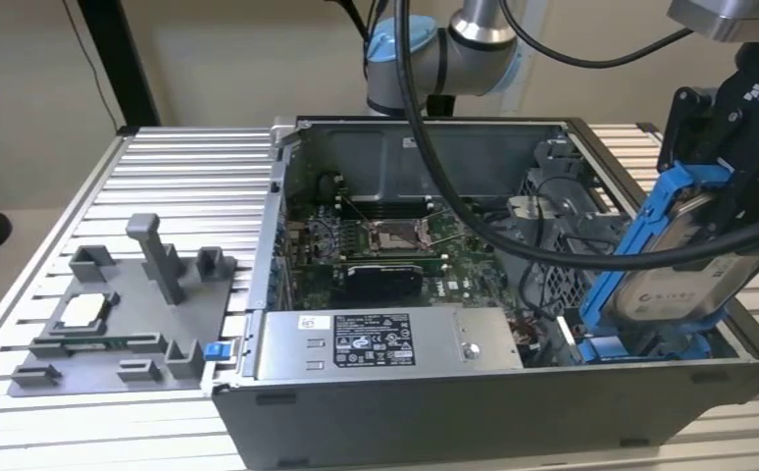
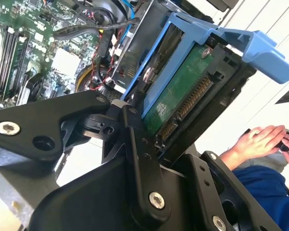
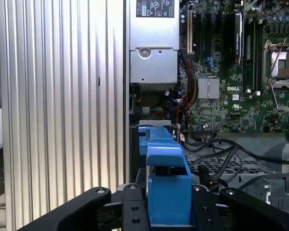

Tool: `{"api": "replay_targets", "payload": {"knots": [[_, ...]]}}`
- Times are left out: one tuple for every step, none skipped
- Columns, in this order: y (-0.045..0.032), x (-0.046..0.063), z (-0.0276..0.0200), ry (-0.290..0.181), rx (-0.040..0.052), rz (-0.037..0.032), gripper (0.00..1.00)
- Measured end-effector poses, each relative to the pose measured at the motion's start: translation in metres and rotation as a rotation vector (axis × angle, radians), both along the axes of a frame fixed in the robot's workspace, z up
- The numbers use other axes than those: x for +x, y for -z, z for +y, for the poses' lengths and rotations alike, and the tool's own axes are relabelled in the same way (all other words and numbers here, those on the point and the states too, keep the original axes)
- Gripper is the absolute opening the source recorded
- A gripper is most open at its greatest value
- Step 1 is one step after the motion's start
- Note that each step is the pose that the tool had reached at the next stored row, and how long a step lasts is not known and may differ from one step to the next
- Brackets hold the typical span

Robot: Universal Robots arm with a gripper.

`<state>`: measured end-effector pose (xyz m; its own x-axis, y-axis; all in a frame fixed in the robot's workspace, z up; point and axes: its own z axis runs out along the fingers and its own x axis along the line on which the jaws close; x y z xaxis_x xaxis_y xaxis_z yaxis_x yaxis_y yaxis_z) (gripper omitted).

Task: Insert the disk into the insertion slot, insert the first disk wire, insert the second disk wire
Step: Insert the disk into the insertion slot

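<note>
My gripper (image 1: 717,206) is shut on the disk (image 1: 674,285), a silver-grey drive with a pale label in a bright blue frame. I hold it tilted, its lower end down at the insertion slot (image 1: 634,345), the blue-railed bay at the case's front corner on the exterior view's right. In the second wrist view the gripper (image 2: 178,115) clamps the disk (image 2: 180,94) by its edges, with the green board and connector facing out. The first wrist view shows the blue frame (image 3: 166,168) between the black fingers (image 3: 130,209). Black cables (image 3: 231,149) lie beside the bay; I cannot tell which are disk wires.
The open computer case (image 1: 484,412) holds a motherboard (image 1: 379,245) and a silver power-supply box (image 1: 386,343). A grey fixture block (image 1: 118,314) sits on the slatted table (image 1: 39,245) at the exterior view's left. A person's hands (image 2: 260,139) and blue sleeve are beyond the case.
</note>
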<state>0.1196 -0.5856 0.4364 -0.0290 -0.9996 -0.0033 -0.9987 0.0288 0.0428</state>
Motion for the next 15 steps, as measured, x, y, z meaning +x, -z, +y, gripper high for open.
{"api": "replay_targets", "payload": {"knots": [[0.0, 0.0, 0.0, 0.0, 0.0095, 0.0, 0.0], [-0.0001, 0.0, 0.0001, 0.0, 0.0222, 0.0, 0.0], [-0.0001, 0.0, 0.0001, 0.0, 0.0376, 0.0, 0.0], [0.0, 0.0, 0.0001, 0.0, 0.0512, -0.0001, 0.0], [0.0001, 0.0, 0.0001, 0.0, 0.0656, 0.0, 0.0], [0.0001, 0.0, 0.0001, 0.0, 0.0777, 0.0, 0.0], [0.0001, 0.0, 0.0001, 0.0, 0.0837, 0.0, 0.0], [0.0, 0.0, 0.0001, 0.0, 0.0856, -0.0001, 0.0], [0.0001, 0.0, 0.0002, 0.0, 0.0861, 0.0, 0.0], [0.0001, 0.0, 0.0002, 0.0, 0.0865, 0.0, 0.0], [0.0001, 0.0, 0.0001, 0.0, 0.0869, 0.0, 0.0], [0.0001, 0.0, 0.0001, 0.0, 0.0872, 0.0, 0.0], [0.0001, 0.0, 0.0001, 0.0, 0.0876, 0.0, 0.0], [0.0001, 0.0, 0.0001, 0.0, 0.0879, 0.0, 0.0], [0.0001, 0.0, 0.0001, 0.0, 0.0883, 0.0, 0.0]]}}
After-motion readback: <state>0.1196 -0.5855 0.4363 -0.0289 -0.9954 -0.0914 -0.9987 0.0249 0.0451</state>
